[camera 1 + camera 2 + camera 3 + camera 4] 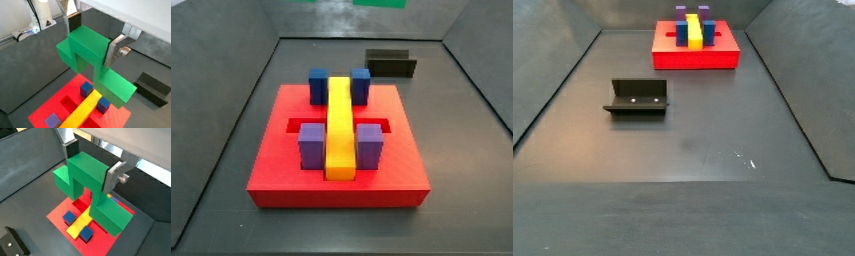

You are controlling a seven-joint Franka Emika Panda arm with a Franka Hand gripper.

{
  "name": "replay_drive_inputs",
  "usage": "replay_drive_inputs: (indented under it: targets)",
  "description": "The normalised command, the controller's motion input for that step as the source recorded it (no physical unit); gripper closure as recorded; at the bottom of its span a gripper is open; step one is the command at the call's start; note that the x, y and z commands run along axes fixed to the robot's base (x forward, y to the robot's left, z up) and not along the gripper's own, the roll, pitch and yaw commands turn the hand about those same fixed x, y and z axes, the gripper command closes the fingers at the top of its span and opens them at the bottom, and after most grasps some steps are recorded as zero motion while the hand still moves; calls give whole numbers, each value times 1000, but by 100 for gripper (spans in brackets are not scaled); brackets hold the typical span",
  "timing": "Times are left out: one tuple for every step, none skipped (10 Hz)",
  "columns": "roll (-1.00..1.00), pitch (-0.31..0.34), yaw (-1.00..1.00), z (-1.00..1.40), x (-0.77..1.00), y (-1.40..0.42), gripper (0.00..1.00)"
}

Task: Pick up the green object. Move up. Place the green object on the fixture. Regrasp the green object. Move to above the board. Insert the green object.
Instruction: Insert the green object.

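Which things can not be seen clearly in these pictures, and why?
- Claw: outside both side views, apart from a green sliver at one top edge.
- Green object: covers part of the board in both wrist views.
- Target slot: partly hidden under it in one wrist view.
- Fixture: cut by a wrist view's edge.

Stock as I count it from my console:
- 1 gripper (93, 40), above the board, its 2 fingers (115, 52) clamped on the green object.
- 1 green object (87, 50).
- 1 board (338, 190).
- 1 yellow bar (341, 125) on the board.
- 2 blue blocks (318, 82) on the board.
- 2 purple blocks (311, 148) on the board.
- 1 fixture (637, 97) on the floor.
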Motion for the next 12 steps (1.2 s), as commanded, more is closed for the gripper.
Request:
replay_drive_inputs:
  targets:
    - [-19,-33,0,-20,26,0,100]
    - [-14,-29,-60,-46,274,-66,100]
    - [-219,-70,-146,-246,334,0,100]
    - [-319,-169,-40,-371,297,0,100]
    - [-279,-177,0,-469,317,-214,100]
    - [-167,-137,14,-571,214,-326,100]
    - [0,-11,80,-709,0,-406,100]
    - [44,0,149,-769,0,-331,100]
    - [34,0,137,-803,-123,-223,100]
    - [0,-23,89,-780,-151,-114,100]
    - [0,-169,0,-677,-209,0,100]
    - [-3,-151,0,-631,-226,0,100]
